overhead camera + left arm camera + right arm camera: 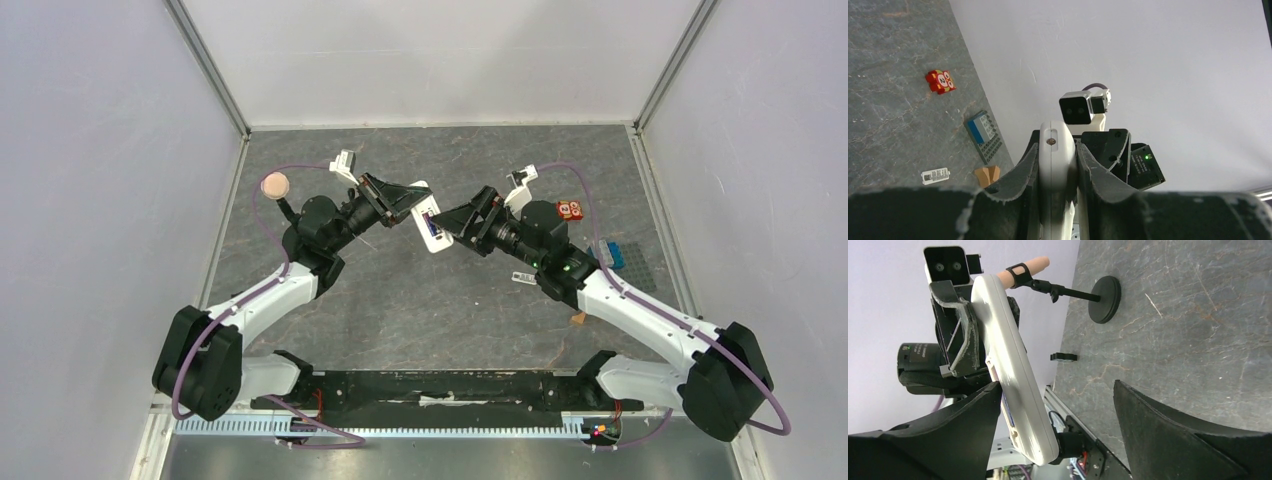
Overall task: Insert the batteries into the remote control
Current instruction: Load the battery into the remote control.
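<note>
Gripping the slim white rectangular plastic remote control (424,213) up off the dark grey marbled counter (440,310) with the left gripper (405,205), jaws clamped tight on its long sides. Hovering just beside the remote with the right gripper (452,224), jaws spread wide and holding nothing. Spotting one tiny dark purple-blue cylindrical battery (432,226) in the remote's open back, apparently seated. Calling it part-way, then: one cell in by the look of it, no second cell to be found in these views, the bay cover lying on the counter. Beyond the right arm from the remote: small red block (570,209), blue ridged plastic box (610,254), tan wooden piece (578,318). On the remote's other side, a peach finger-shaped peg (275,185) on a black stand (1105,299). All round, plain pale walls (440,60), metal corner posts (215,70), even light.
</note>
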`<state>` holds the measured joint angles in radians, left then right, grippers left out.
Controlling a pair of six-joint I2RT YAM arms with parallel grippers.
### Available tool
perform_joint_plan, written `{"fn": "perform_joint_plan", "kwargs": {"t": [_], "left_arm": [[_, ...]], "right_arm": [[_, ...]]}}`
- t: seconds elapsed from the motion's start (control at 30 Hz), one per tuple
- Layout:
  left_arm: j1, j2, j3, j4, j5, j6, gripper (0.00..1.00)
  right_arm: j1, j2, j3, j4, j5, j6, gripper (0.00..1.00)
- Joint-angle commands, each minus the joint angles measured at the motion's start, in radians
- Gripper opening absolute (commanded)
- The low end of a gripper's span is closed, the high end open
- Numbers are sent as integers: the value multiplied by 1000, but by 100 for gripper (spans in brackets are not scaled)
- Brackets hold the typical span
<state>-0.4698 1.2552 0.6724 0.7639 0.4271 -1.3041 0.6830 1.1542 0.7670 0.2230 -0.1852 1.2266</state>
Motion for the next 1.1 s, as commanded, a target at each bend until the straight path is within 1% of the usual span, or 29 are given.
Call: {"fn": "perform_joint_plan", "kwargs": {"t": [0.0,0.13,0.27,0.37,0.5,0.6,0.8,0.97,1.07], "left_arm": [[-1,-29,30,78,58,60,2],[0,-28,36,65,82,99,2],[-1,-31,40,35,82,125,2],[-1,-31,44,11,75,138,2],[-1,-30,60,-37,62,152,2],[-1,-35,72,-78,52,168,2],[0,-53,77,-134,37,186,2],[-1,-62,76,-162,28,199,2],[-1,-66,78,-185,20,211,2]], "right_arm": [[0,-47,31,20,-2,-120,85],[-1,-60,71,-23,7,-236,89],[15,-48,156,-136,35,-388,89],[69,-39,220,-202,92,-493,89],[170,21,320,-316,178,-619,89],[225,75,384,-393,264,-671,89],[252,125,441,-475,377,-744,86],[260,128,457,-483,414,-779,87],[262,103,442,-436,402,-795,88]]}}
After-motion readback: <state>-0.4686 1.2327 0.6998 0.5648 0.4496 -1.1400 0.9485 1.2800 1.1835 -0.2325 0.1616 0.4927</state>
